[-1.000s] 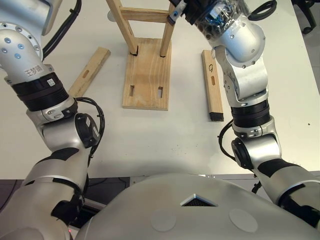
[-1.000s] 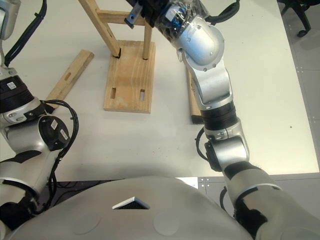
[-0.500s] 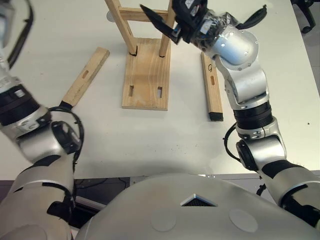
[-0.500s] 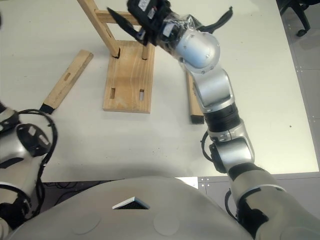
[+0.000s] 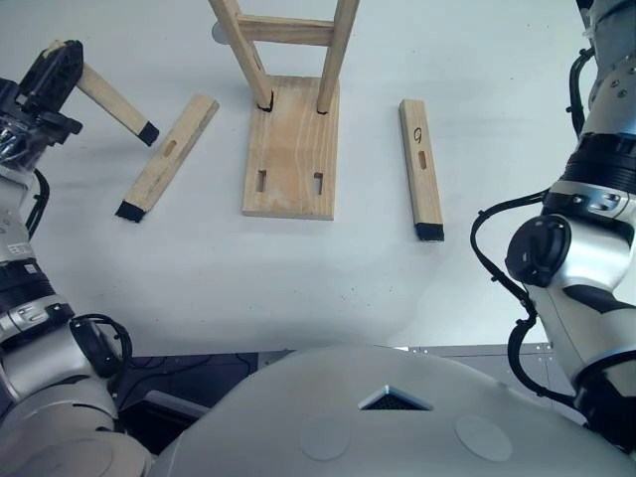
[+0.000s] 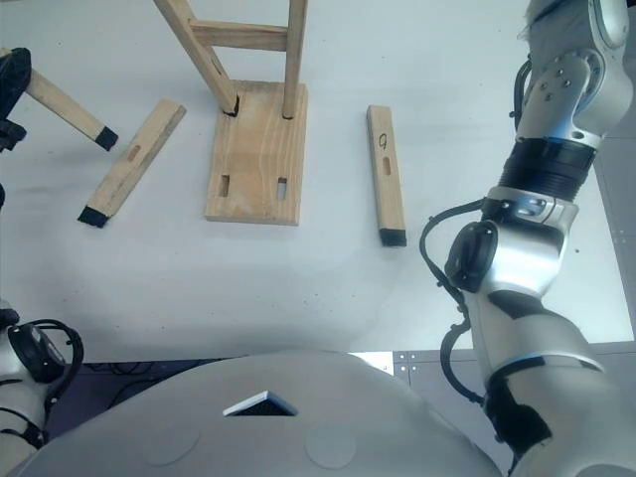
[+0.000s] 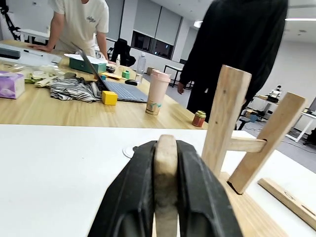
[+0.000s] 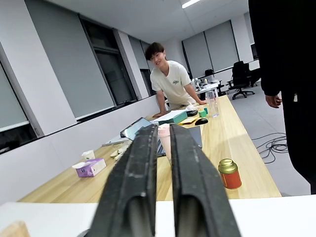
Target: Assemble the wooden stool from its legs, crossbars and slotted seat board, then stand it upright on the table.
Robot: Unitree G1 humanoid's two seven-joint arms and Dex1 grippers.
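Note:
The slotted seat board [image 5: 291,159] lies flat on the white table. Two legs joined by a crossbar [image 5: 286,30] stand in its far slots, and its two near slots are bare. One loose leg [image 5: 167,156] lies left of the board and another [image 5: 420,167] lies to its right. My left gripper [image 5: 52,78] is at the far left, shut on a third leg [image 5: 109,97] whose black tip points toward the board. The left wrist view shows that leg [image 7: 166,163] clamped between the fingers. My right gripper [image 8: 164,133] is raised, its fingers close together with nothing between them.
The right arm [image 5: 596,149] rises along the table's right edge. The table's near edge runs just above my torso. Beyond the table stands another desk with a laptop [image 7: 118,89], a cup [image 7: 157,91] and clutter, with people behind it.
My right arm has pulled away from the standing legs, up and to the right, and its gripper has gone from open to shut. My left arm has swung outward, bringing the held leg into view.

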